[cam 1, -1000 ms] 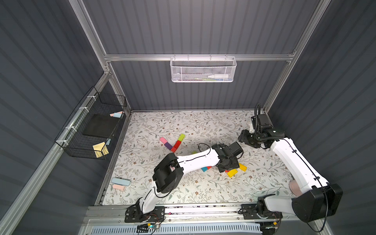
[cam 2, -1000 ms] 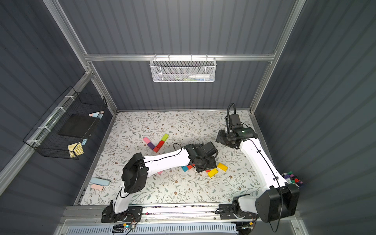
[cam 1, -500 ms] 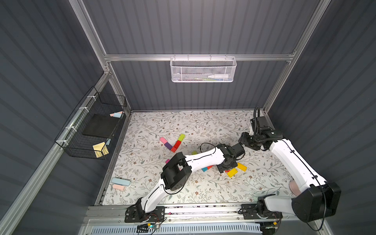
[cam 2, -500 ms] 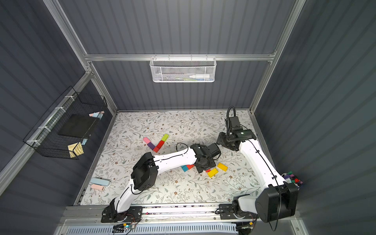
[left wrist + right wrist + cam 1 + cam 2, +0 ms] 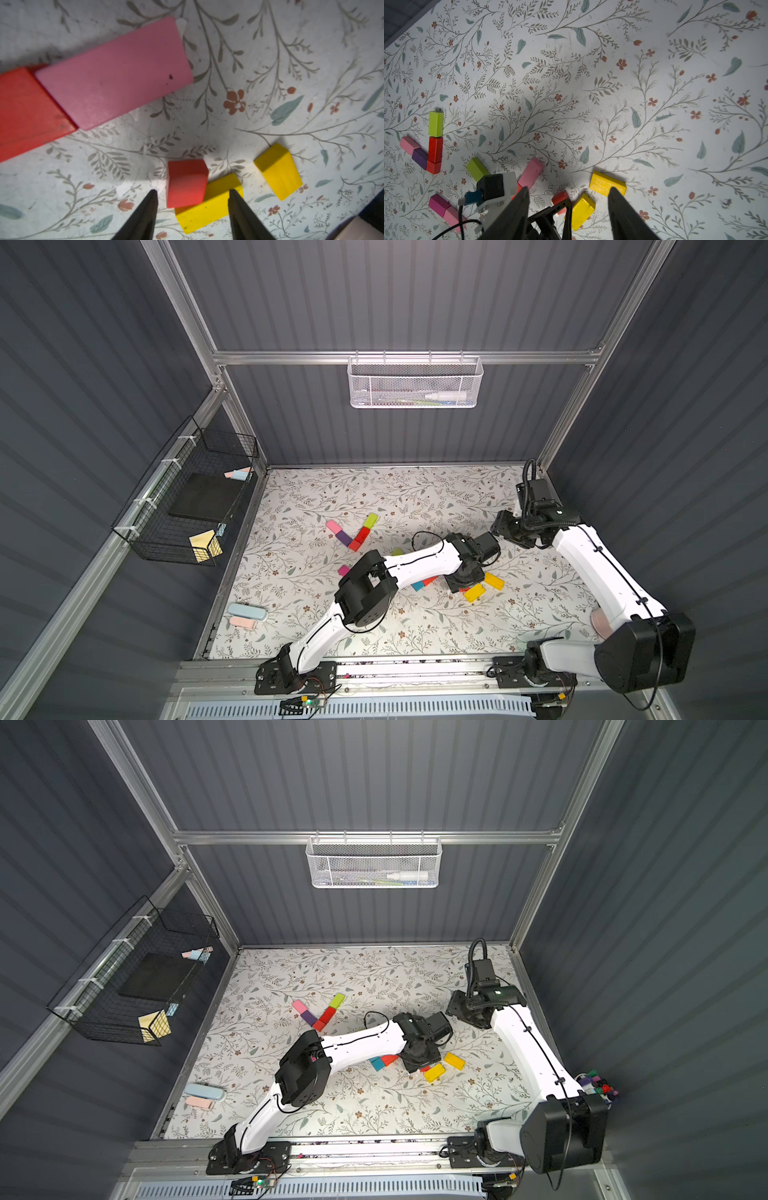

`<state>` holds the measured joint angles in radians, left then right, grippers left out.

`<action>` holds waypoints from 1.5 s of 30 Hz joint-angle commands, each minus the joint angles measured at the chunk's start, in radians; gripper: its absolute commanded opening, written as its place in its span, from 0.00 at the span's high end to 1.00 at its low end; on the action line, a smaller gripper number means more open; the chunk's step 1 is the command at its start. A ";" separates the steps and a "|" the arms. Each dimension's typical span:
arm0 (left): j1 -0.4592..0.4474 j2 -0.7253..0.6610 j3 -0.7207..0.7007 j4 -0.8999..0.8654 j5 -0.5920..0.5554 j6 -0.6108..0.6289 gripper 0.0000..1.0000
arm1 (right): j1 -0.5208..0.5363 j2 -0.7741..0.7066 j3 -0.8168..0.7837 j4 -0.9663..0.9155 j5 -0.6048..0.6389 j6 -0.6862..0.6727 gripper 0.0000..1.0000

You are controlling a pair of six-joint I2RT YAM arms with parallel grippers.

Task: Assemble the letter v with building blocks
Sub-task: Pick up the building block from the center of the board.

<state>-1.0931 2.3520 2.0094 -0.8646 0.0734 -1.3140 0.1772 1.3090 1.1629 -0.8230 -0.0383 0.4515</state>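
Straddles small red block (image 5: 187,180) w/ L gripper (image 5: 192,197), spread, not yet pinching; prob. next piece for half-built V (image 5: 344,537), worktop centre-left. Holds R gripper (image 5: 569,190) spread, empty, nr right edge for clearance.

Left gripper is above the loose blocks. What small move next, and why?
Probably nudge the left gripper off the yellow block, then close on the small red block. That block lies between the open jaws, ungripped, but one finger overlaps the yellow block beside it, so closing now might pinch both.
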 commanded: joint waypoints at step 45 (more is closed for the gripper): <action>0.014 -0.658 -0.468 -0.030 -0.088 -0.131 1.00 | -0.013 -0.041 -0.048 -0.009 -0.141 -0.011 0.31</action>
<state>-1.0687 1.7668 1.6806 -0.8078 -0.0078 -1.3479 0.1585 1.2549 1.0992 -0.8352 -0.1364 0.4438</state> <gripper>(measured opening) 0.299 0.676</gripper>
